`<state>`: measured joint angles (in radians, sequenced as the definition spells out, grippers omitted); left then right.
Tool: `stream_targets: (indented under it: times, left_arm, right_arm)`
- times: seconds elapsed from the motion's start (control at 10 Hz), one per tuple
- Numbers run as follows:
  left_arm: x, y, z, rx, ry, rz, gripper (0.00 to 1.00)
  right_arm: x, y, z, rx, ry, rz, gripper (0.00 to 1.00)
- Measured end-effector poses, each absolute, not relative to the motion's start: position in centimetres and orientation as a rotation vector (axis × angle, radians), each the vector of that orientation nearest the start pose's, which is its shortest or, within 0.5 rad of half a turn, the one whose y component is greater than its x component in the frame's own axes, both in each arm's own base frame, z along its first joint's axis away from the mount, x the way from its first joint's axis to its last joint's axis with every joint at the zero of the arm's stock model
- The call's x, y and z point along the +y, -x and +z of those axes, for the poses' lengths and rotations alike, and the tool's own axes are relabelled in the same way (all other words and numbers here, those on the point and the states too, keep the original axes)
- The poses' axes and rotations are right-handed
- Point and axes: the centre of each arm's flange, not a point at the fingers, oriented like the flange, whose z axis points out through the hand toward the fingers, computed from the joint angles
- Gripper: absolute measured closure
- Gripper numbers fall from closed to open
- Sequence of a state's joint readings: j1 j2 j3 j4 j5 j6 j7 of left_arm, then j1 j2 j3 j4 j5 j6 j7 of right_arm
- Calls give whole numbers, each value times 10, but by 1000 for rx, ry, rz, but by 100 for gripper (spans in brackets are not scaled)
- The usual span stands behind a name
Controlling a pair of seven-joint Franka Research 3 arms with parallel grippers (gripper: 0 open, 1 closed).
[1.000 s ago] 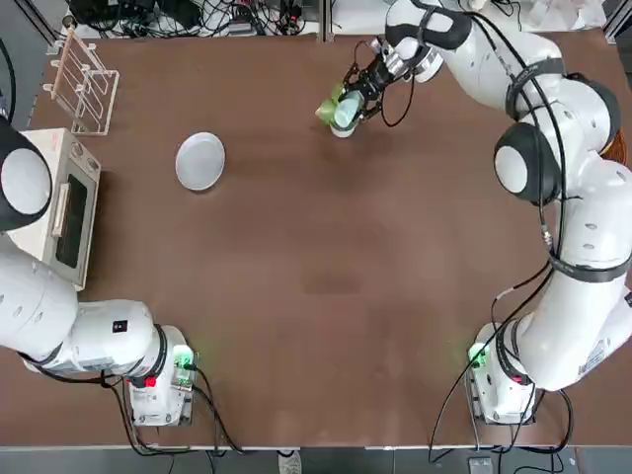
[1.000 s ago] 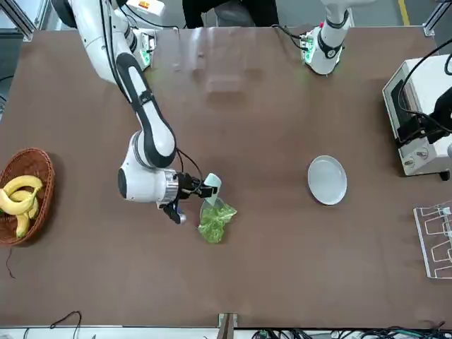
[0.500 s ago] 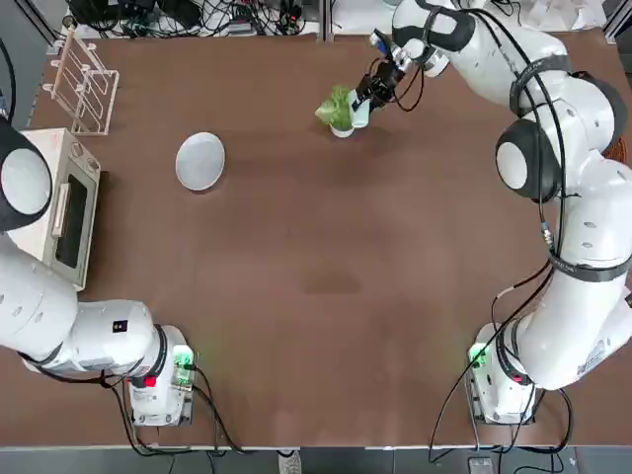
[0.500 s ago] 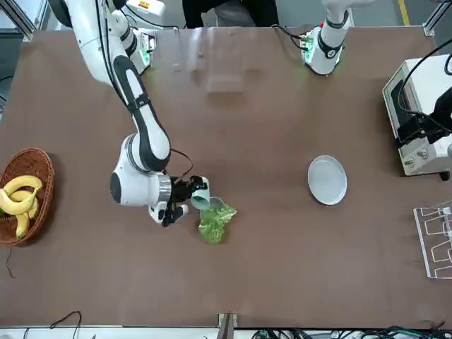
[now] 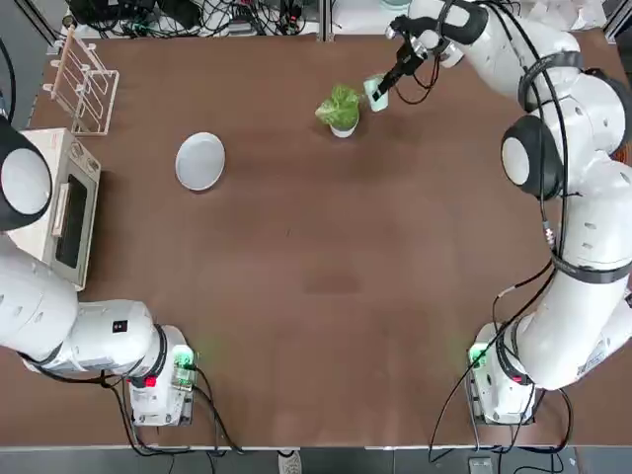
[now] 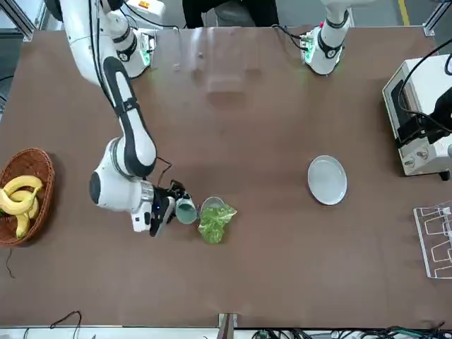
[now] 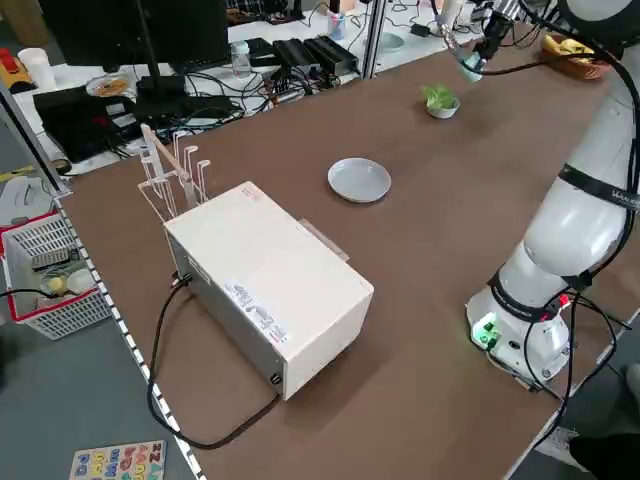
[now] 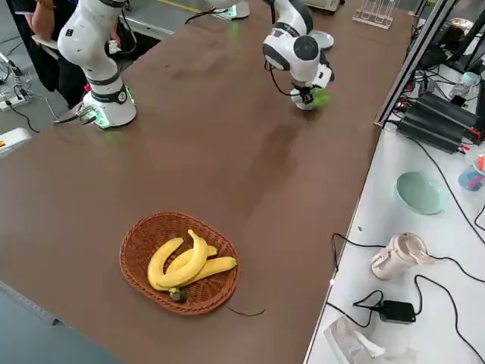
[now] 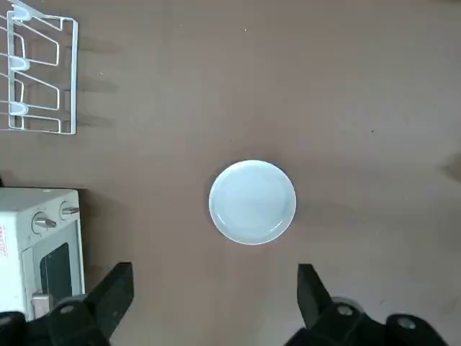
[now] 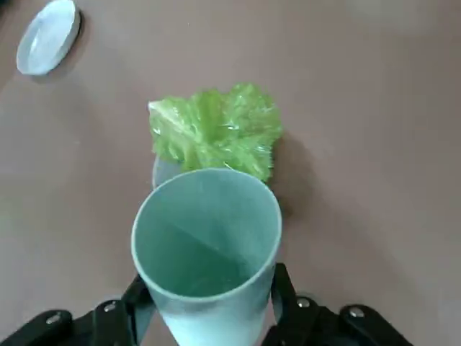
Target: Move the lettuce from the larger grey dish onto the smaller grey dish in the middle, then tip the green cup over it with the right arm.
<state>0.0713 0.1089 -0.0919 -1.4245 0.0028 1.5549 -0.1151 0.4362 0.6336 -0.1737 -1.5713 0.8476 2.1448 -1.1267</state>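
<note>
The right end effector (image 10: 209,317) was pinching the green cup (image 10: 207,252). The cup was lifted up just beside the smaller grey dish (image 5: 343,128), and its open mouth showed in the right wrist view. The lettuce (image 5: 339,105) sat on the smaller grey dish and hid most of it. The larger grey dish (image 5: 200,161) lay on the brown desk (image 5: 326,296), well apart from the smaller grey dish, on the side of the white oven (image 5: 56,202). The left end effector (image 9: 209,306) hung high over the larger grey dish with its fingers spread wide and nothing in them. A basket of bananas (image 6: 23,195) stood well apart from the smaller grey dish, on the side away from the oven.
</note>
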Motion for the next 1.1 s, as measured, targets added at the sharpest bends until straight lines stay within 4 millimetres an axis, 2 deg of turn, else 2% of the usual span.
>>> stream_targets:
  times: [0.4,0.8,1.1]
  left_arm:
    - [-8,-587,630,-151,3146,-34,0]
    - [-8,-587,630,-152,3146,-34,0]
    - [-8,-587,630,-152,3146,-34,0]
  right_arm:
    - [174,-650,258,-1378,2134,-421,32]
    - [78,-628,241,-1628,1915,-578,32]
    - [31,-612,230,-1708,1744,-676,32]
